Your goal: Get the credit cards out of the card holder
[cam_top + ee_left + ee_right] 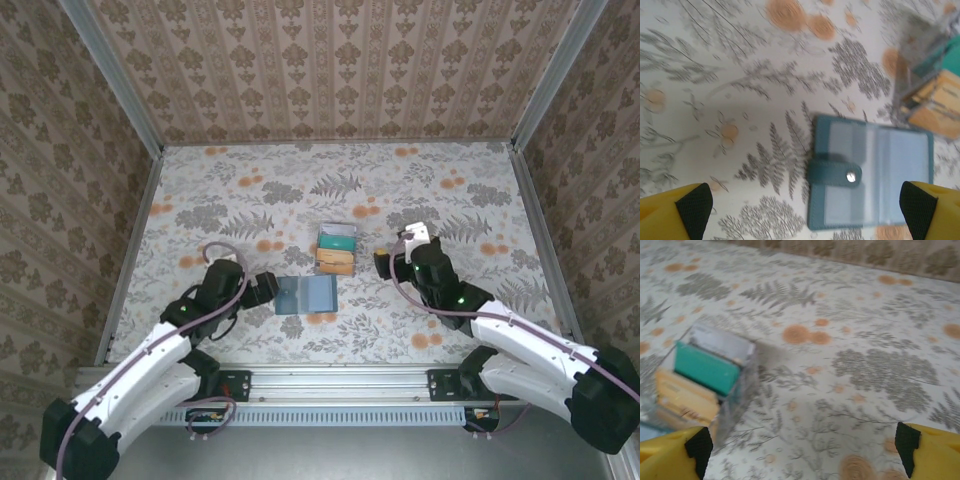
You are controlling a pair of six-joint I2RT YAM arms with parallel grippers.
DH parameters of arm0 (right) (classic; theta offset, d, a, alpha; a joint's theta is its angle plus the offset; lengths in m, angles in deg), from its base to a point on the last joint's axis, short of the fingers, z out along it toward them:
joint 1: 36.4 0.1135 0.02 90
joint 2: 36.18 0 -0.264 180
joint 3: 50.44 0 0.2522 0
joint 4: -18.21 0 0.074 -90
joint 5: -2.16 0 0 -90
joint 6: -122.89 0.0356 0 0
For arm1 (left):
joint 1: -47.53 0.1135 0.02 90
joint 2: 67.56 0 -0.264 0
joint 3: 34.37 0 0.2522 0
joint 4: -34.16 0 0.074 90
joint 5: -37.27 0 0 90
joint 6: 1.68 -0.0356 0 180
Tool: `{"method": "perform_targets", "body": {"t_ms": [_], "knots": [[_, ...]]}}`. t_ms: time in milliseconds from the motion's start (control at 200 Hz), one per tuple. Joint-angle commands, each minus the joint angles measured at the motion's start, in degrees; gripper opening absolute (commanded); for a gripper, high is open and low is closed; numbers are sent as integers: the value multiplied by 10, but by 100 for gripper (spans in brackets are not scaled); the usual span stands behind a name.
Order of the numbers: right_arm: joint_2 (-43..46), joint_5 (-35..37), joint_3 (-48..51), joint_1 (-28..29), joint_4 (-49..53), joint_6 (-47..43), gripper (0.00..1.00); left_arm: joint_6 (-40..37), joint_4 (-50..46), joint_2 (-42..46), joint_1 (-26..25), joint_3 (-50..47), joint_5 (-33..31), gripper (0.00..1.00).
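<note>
**Spotter:** Right, your left gripper (804, 206) is spread wide with nothing between its fingers. The card holder (870, 175) lies open and flat just ahead of it, towards its right finger.

**Operator:** Anything in the pockets?

**Spotter:** Too blurred to tell; they look plain grey-blue. The strap (834, 172) with its snap lies across the holder's left panel. I'd have you come in low at a pocket's open edge, pin the holder with one finger, and slide any card out along the pocket rather than lifting.

**Operator:** And my right gripper (802, 445)?

**Spotter:** Also spread and empty, well above the table (865, 340). Ahead and to its left stands the clear box (742, 385). The credit cards (707, 370) sit inside it, teal farther off and tan ones nearer. From your left gripper, that same box stands just beyond the holder.
</note>
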Motion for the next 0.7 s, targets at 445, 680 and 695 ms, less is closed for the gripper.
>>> {"method": "perform_targets", "body": {"t_ms": [445, 680, 695], "knots": [[67, 199, 49, -93, -38, 0, 100, -208, 58, -244, 220, 198, -262, 100], [6, 151, 57, -153, -139, -64, 100, -367, 236, -270, 282, 135, -186, 100], [-4, 142, 54, -158, -141, -68, 100, -365, 246, -275, 286, 130, -183, 100]]}}
